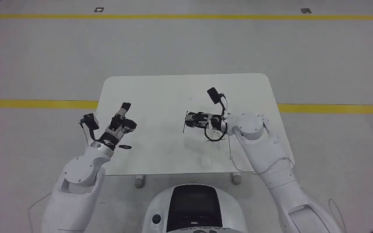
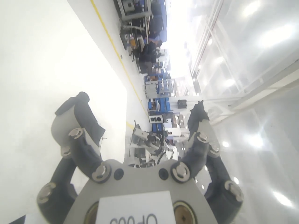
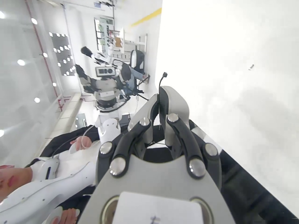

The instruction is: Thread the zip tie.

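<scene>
My right gripper (image 1: 190, 120) hovers over the middle of the white table (image 1: 175, 87), shut on a thin black zip tie (image 1: 186, 129). In the right wrist view the zip tie (image 3: 161, 82) sticks out past the closed fingertips of the gripper (image 3: 160, 93), with its small square head at the free end. My left gripper (image 1: 127, 115) sits over the table's left side, well apart from the tie. In the left wrist view this gripper (image 2: 140, 101) is open, with nothing between its fingers (image 2: 81, 108).
A tiny dark speck (image 3: 251, 67) lies on the table surface beyond the right gripper. The table's left edge (image 1: 100, 116) runs close under the left arm. Yellow lines (image 1: 35, 103) cross the floor around the table.
</scene>
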Robot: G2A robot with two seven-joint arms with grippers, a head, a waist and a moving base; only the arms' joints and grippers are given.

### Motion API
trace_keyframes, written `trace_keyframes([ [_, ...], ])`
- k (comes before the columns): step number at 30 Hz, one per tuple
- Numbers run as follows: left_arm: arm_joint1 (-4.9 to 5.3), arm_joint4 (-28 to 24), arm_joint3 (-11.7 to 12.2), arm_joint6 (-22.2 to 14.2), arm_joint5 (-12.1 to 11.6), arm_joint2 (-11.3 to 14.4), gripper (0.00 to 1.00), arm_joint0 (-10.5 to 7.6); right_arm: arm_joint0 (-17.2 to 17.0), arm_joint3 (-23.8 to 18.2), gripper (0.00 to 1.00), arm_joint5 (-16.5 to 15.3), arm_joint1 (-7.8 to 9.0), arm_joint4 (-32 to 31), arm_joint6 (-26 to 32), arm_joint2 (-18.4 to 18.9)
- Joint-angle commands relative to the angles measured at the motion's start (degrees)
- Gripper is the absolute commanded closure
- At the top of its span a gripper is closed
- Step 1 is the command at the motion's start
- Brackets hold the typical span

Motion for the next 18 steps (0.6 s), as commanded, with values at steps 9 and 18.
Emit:
trace_keyframes([
  [9, 0.64, -3.26, 1.71, -13.60, 2.58, 0.74, 0.00, -2.63, 0.11, 3.59, 1.00, -1.49, -1.27, 13.88, -4.81, -1.80],
  [18, 0.50, -4.42, 2.33, -13.68, 2.42, 2.37, 0.00, -2.98, -1.42, 1.90, 1.00, -2.98, -1.54, 14.75, -11.04, -2.19],
])
